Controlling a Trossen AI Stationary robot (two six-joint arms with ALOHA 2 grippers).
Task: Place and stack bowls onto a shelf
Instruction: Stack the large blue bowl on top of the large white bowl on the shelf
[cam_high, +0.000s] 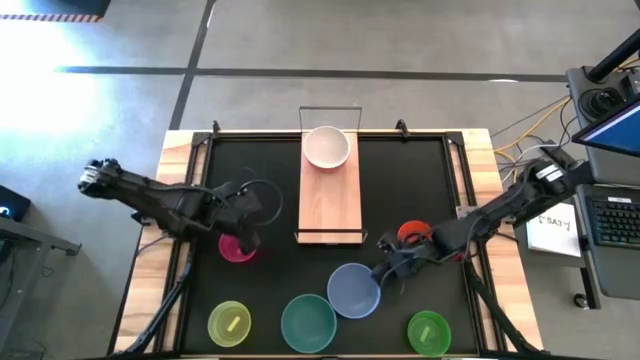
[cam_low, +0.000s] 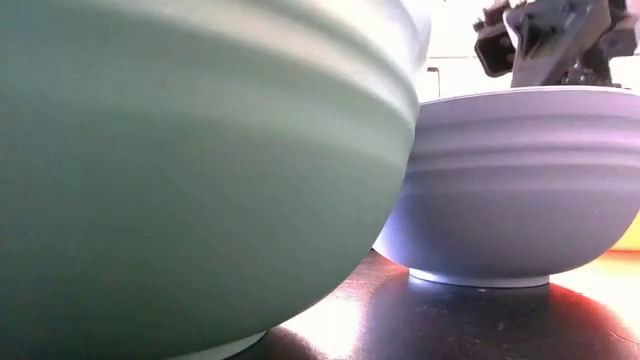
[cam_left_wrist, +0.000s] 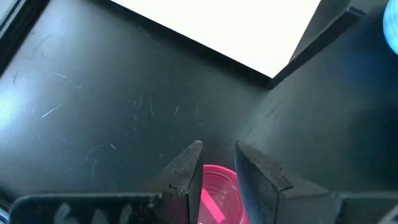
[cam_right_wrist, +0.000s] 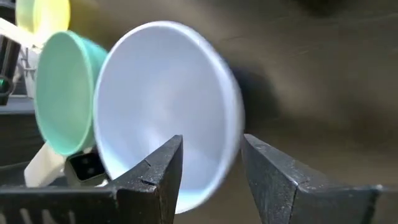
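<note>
- Light-wood shelf lies at table centre, running far to near; one white bowl sits on its far end.
- Left gripper hangs over the magenta bowl, left of the shelf's near end; fingers parted, above the bowl's rim, not visibly clamped.
- Right gripper is at the far-right rim of the grey-blue bowl; fingers astride the rim with a gap showing.
- Red bowl is partly hidden under the right arm.
- Near row, left to right: yellow-green bowl, teal bowl touching the grey-blue one, green bowl.
</note>
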